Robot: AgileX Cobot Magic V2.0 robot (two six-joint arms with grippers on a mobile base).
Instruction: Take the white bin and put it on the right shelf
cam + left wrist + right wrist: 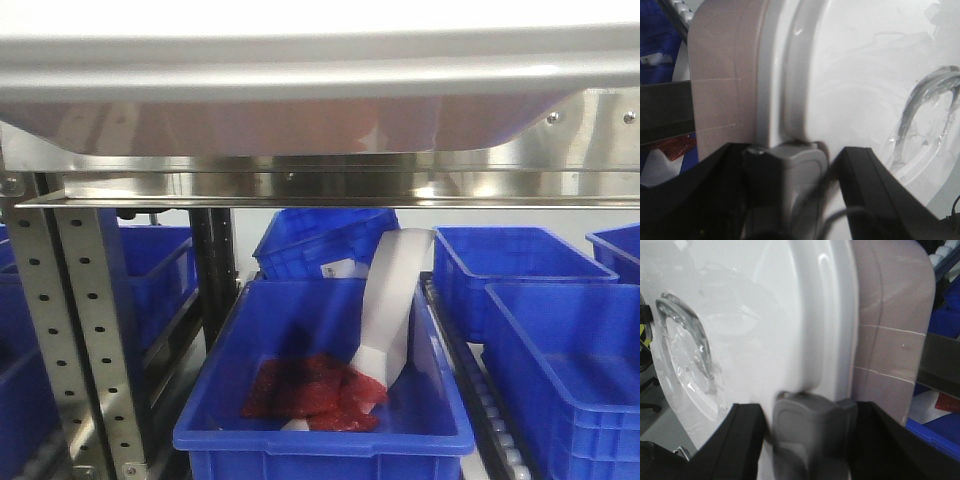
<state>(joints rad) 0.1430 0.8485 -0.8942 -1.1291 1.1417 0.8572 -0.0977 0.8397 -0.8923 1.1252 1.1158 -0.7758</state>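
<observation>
1. Two grippers on the job, one at each end of the white bin (300,125). Up front, filling the whole 12 o'clock band: pale rim on top, pinkish body beneath.
2. Held up in front of the right shelf (330,185) and its shiny steel rail.
3. Over to the left wrist view: left gripper (797,197) clamped around a grey latch (800,170) on the bin's edge. Black fingers (700,200) at 9 and 3 o'clock of it, jaws closed in tight on the bin.
4. Glossy white lid (865,90) spreading toward 3 o'clock, recessed handle (910,110) glinting near the far edge. Pinkish wall off at 10 o'clock.
5. Switching to the right wrist view: right gripper (812,440) mirroring that, jaws squeezed on a second latch (810,415). Lid toward 9 o'clock, pinkish wall toward 2 o'clock.
6. Down below the rail, at 6 o'clock in the front view: blue bin (320,438) holding a red mesh-like bundle (310,392). Also a white strip (395,290) leaning toward 1 o'clock.
7. More blue bins (560,330) at 3 and 9 o'clock and further back. Perforated steel upright (95,330) standing at 8 o'clock.
</observation>
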